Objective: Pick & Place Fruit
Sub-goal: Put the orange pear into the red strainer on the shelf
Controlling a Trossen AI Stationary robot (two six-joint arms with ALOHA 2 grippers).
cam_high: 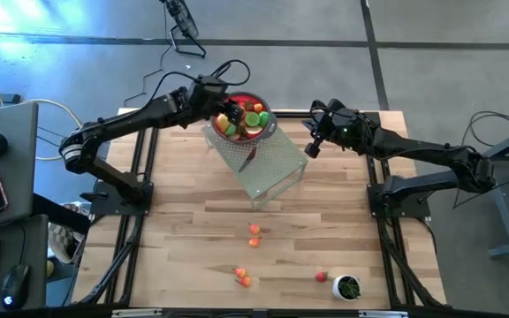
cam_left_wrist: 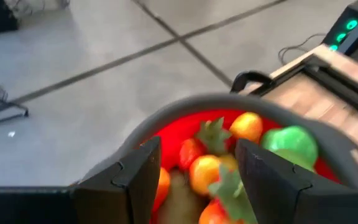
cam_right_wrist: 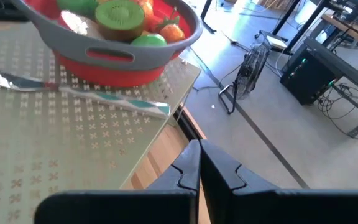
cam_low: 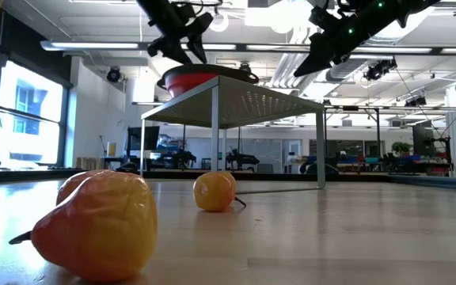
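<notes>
Up top, red bowl (cam_high: 244, 117) holds mixed fruit (cam_high: 237, 120).

Both my arms are matte black, built of slim tubular links with chunkier joint housings. The left gripper (cam_left_wrist: 194, 177) has two broad, flat black fingers with stepped inner edges. The right gripper (cam_right_wrist: 199, 171) shows the same angular black fingers; green indicator lights glow on its wrist.
</notes>
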